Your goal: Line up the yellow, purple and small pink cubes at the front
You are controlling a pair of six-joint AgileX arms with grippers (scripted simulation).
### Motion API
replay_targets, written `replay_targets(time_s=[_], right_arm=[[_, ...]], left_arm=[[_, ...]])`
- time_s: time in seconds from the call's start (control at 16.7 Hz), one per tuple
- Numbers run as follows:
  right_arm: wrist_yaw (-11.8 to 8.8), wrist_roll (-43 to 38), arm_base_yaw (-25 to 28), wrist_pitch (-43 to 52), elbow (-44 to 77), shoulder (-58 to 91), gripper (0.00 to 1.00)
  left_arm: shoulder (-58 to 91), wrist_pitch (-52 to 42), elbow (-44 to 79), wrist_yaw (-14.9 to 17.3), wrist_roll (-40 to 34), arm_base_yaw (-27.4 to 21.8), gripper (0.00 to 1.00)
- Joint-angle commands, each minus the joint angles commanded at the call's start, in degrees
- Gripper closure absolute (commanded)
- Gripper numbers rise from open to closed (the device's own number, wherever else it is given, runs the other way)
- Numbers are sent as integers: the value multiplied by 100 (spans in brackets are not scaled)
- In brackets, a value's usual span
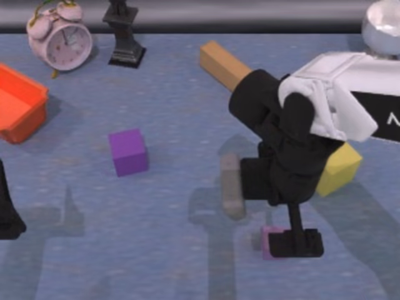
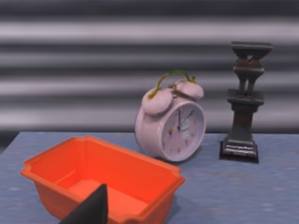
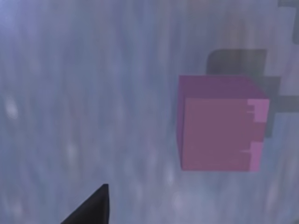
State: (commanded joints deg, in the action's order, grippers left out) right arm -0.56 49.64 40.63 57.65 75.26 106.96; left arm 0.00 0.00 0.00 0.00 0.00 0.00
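Note:
The small pink cube (image 1: pixel 267 241) lies near the front of the table, right of centre. My right gripper (image 1: pixel 297 244) hangs open just above it, covering its right side. In the right wrist view the pink cube (image 3: pixel 219 130) rests on the blue table ahead of one dark fingertip (image 3: pixel 96 205). The yellow cube (image 1: pixel 340 169) sits at the right, mostly hidden under the right arm. Left of centre, the purple cube (image 1: pixel 128 152) stands alone. My left arm is parked at the left edge (image 1: pixel 7 215), its fingertip (image 2: pixel 93 207) showing over the orange bin.
An orange bin (image 1: pixel 19 103) stands at the far left, with a pink alarm clock (image 1: pixel 60 39) and a dark statuette (image 1: pixel 125 34) at the back. A long tan-orange block (image 1: pixel 220 61) lies behind the right arm. A dull grey bar (image 1: pixel 232 185) is part of the arm.

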Motion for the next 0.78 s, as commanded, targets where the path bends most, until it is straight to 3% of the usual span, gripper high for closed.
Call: replay_targets(time_s=[0.36,0.78], right_arm=[[-59,-183,-250,-390,-362,-497,0],[-246,-1293,-1394,-1972,-2171,-3278,0]], left_arm=[[588,-383,584,23,320,-134,0],[3908,-2177,3499,10,1786,-627,0]])
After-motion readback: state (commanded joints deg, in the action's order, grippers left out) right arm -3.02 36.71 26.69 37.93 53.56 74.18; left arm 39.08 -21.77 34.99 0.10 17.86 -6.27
